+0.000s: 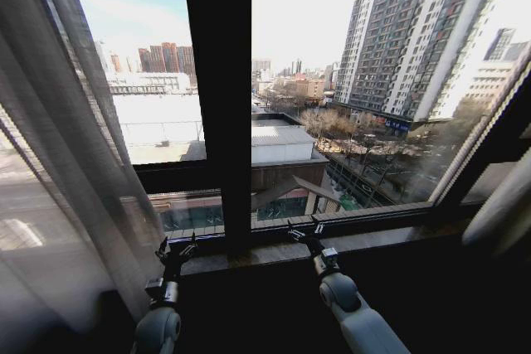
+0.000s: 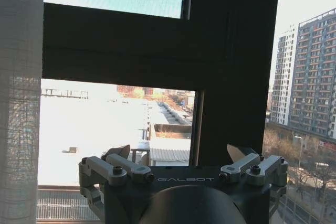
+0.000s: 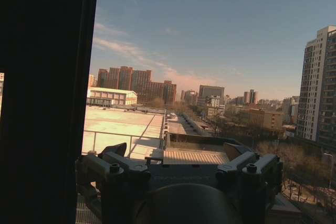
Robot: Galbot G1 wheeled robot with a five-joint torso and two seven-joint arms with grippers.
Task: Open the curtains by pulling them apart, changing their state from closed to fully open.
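Observation:
The sheer pleated curtains stand apart. The left panel [image 1: 58,163] hangs gathered at the left side of the window, and a strip of it shows beside the pane [image 2: 21,103]. The right panel [image 1: 498,205] hangs bunched at the far right edge. My left gripper [image 1: 177,248] is low in front of the sill, just right of the left panel, open with nothing in it [image 2: 178,153]. Right of the centre bar, my right gripper [image 1: 305,231] is also open and empty [image 3: 176,150], pointing out through the glass.
A thick black vertical frame bar [image 1: 217,97] splits the window, with a horizontal bar [image 2: 115,45] crossing the left pane. A dark sill [image 1: 373,238] runs below the glass. City buildings lie outside.

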